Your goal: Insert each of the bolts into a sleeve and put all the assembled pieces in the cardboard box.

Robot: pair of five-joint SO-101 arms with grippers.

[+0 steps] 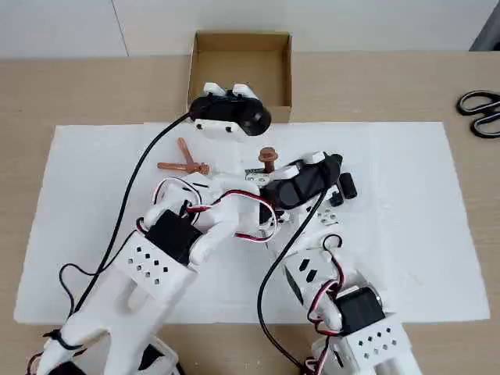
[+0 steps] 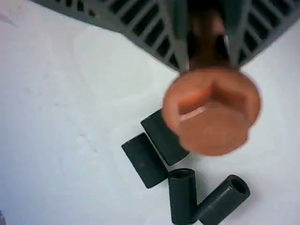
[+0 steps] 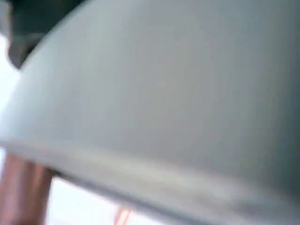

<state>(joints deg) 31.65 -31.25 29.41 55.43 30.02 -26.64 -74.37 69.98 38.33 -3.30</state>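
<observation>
My left gripper (image 2: 206, 61) is shut on the shaft of an orange-brown bolt (image 2: 212, 110), whose head faces the camera. Beyond it, several black sleeves (image 2: 164, 137) lie close together on the white sheet. From above, the held bolt (image 1: 267, 156) stands head up at mid table, where the two arms' wrists crowd together. The right arm's wrist (image 1: 303, 184) sits just right of it, and the sleeves (image 1: 347, 187) lie to the right of that wrist. A brown bolt shaft (image 3: 21, 192) shows very close in the right wrist view, under a blurred grey surface. The cardboard box (image 1: 193, 72) stands open at the back.
Two loose bolts (image 1: 184, 162) lie crossed on the white sheet (image 1: 406, 250), left of the held bolt. Scissors (image 1: 480, 112) rest on the wooden table at the far right. Cables run from both wrists toward the front edge.
</observation>
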